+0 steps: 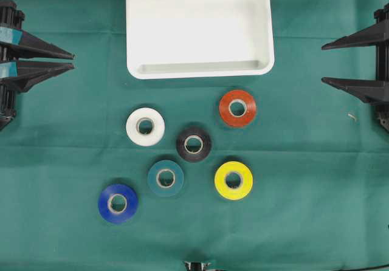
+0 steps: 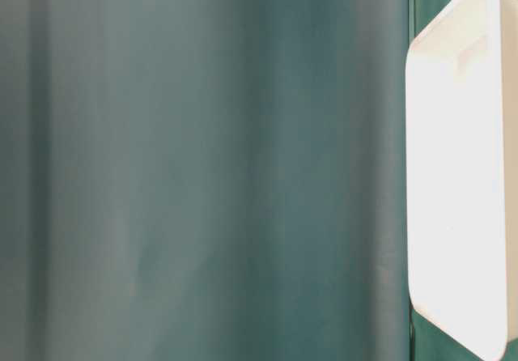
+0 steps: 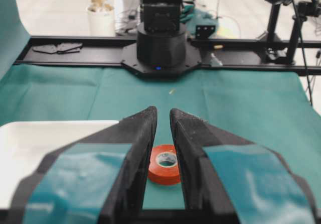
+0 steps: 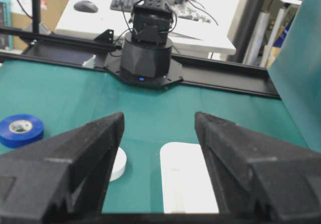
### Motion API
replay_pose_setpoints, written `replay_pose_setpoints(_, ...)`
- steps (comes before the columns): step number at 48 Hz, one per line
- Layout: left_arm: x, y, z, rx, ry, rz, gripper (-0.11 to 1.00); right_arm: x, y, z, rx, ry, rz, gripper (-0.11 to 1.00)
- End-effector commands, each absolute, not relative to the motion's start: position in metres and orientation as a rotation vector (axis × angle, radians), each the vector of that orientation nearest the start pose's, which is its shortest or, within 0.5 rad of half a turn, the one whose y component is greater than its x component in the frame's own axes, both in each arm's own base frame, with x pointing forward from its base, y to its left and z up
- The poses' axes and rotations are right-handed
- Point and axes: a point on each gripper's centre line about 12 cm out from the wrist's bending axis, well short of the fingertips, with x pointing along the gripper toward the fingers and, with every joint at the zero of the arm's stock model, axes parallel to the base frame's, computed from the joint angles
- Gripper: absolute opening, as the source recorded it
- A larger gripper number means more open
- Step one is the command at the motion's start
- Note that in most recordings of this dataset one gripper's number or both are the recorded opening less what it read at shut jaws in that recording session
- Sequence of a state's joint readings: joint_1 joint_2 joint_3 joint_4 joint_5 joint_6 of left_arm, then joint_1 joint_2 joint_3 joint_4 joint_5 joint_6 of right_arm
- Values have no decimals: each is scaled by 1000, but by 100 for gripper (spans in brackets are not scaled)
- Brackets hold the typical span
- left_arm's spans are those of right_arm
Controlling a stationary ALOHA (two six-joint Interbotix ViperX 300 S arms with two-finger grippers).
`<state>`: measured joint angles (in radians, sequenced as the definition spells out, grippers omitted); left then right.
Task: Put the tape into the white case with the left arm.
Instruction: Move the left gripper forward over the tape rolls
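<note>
The white case (image 1: 200,72) lies empty at the back middle of the green cloth. Several tape rolls lie flat in front of it: orange-red (image 1: 237,107), white (image 1: 145,126), black (image 1: 194,143), teal (image 1: 165,178), yellow (image 1: 233,180) and blue (image 1: 118,203). My left gripper (image 1: 72,61), with teal bands, hovers at the left edge, slightly open and holding nothing, far from every roll. In its wrist view the orange-red tape (image 3: 165,163) shows beyond the narrow slit at the left gripper (image 3: 163,112). My right gripper (image 1: 323,64) stands open and empty at the right edge.
The table-level view shows only green cloth and the white case (image 2: 453,175) at the right. The right wrist view shows the blue tape (image 4: 20,128), white tape (image 4: 119,164) and the case (image 4: 185,184). A small pale scrap (image 1: 351,116) lies near the right arm.
</note>
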<state>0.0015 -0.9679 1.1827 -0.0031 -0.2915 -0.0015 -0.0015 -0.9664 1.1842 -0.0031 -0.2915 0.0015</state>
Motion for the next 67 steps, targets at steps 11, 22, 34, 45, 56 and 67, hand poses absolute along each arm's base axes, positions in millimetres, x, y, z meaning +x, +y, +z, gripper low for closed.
replay_pose_setpoints(11, 190, -10, 303, -22, -131, -53, 1, 192, -1, 284, -47, -84, -2, -5)
replay_pose_setpoints(22, 188, -10, 292, -26, -108, -55, 1, 180, 0, 275, -78, -92, 7, -9)
replay_pose_setpoints(34, 186, -14, 290, -31, -105, -76, 1, 170, 1, 258, -73, -75, 7, -9)
replay_pose_setpoints(45, 186, -20, 289, -27, -103, -106, 2, 158, 1, 229, -51, -33, 9, -9)
replay_pose_setpoints(56, 188, -21, 280, -3, -69, -109, 46, 152, 1, 217, -45, -21, 9, -9)
replay_pose_setpoints(67, 190, -21, 287, 2, -65, -107, 97, 148, 1, 200, -44, 22, 10, -9)
